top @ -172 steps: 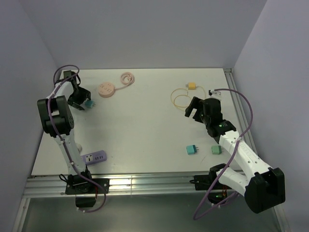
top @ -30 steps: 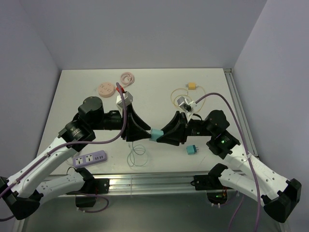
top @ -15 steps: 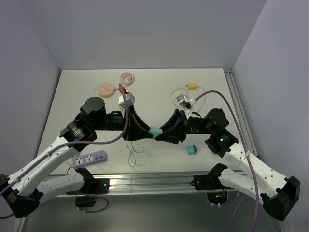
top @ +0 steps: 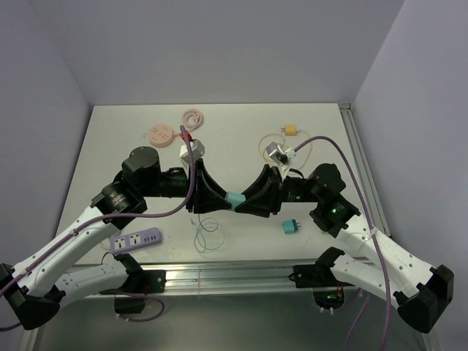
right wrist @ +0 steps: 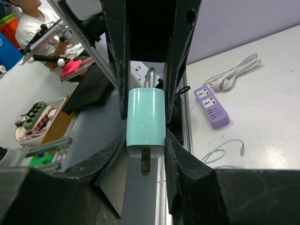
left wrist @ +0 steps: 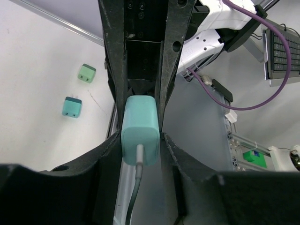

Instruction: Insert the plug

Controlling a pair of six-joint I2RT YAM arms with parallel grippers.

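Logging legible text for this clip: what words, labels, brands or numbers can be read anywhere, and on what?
No text can be read in any view.
On the teal charger: plain faces, no print visible.
On the purple power strip: any markings are too small to read.
On the keyboard beyond the table: key legends are too blurred to read.

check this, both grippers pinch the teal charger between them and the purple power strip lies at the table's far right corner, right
The left gripper and right gripper do pinch the teal charger between them, but the purple power strip lies at the near left edge of the table, as the top external view shows.
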